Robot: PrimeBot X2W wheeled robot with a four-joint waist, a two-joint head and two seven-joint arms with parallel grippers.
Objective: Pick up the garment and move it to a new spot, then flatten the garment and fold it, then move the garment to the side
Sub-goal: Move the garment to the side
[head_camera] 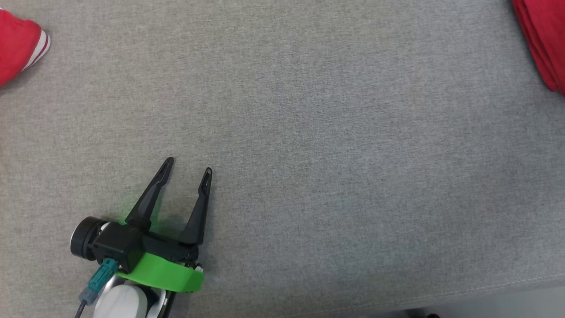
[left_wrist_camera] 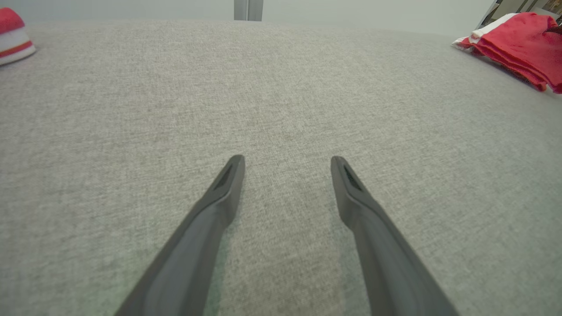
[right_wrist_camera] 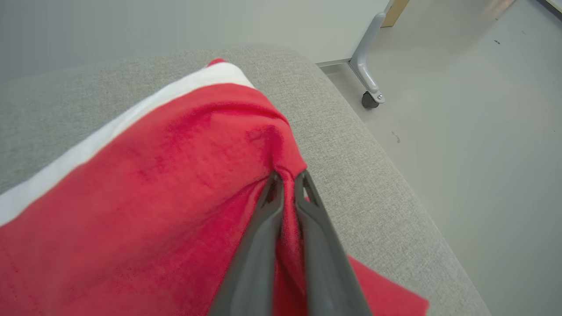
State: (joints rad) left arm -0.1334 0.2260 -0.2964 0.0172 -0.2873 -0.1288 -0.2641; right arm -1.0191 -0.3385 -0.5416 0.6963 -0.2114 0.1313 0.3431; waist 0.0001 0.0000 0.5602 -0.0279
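Grey woven surface (head_camera: pixel 335 132) above pale floor (right_wrist_camera: pixel 483 131), left claw (head_camera: pixel 188 166) spread, right claw (right_wrist_camera: pixel 288 175) pinching red garment (right_wrist_camera: pixel 175 175).

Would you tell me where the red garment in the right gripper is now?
The red garment sits at the grey cushion's right edge, top right in the head view, pinched between the right gripper's fingers, far from the left gripper.
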